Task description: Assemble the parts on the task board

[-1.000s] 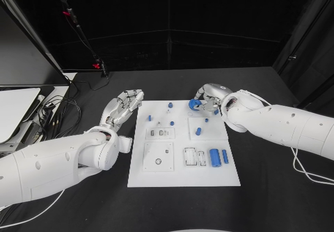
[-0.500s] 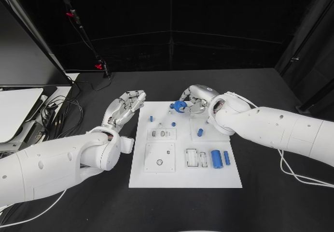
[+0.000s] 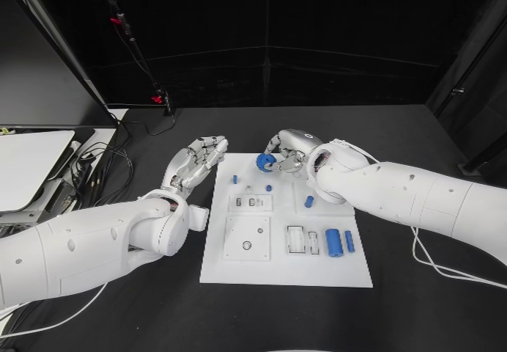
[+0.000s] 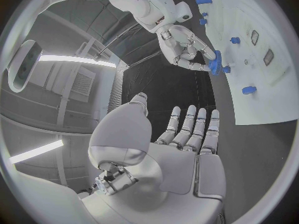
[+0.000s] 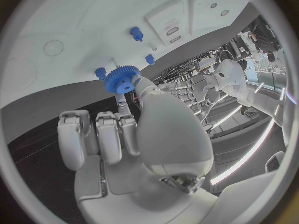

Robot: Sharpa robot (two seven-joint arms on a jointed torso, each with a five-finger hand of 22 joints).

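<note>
**Blue gear held over the far edge of the task board**

A blue gear (image 3: pixel 267 160) with fine teeth and a centre hole sits pinched at the fingertips of the right hand (image 3: pixel 287 152), just above centre in the head view. The gear is over the far edge of the white task board (image 3: pixel 285 270), near its upper middle. In the right wrist view the same gear (image 5: pixel 122 79) is gripped between the thumb and a fingertip, while the hand's other fingers are curled in beside it.

The left hand (image 3: pixel 196 161) lies left of the board's upper left corner, over the black table (image 3: pixel 423 308). Its fingers are straight, slightly apart, and hold nothing; the left wrist view shows its flat palm (image 4: pixel 187 159) the same way.

On the board, a small blue peg (image 3: pixel 234 178) stands near the upper left, another blue peg (image 3: pixel 308 201) lies right of centre, and two blue cylinders (image 3: pixel 339 242) lie side by side at the lower right.
</note>
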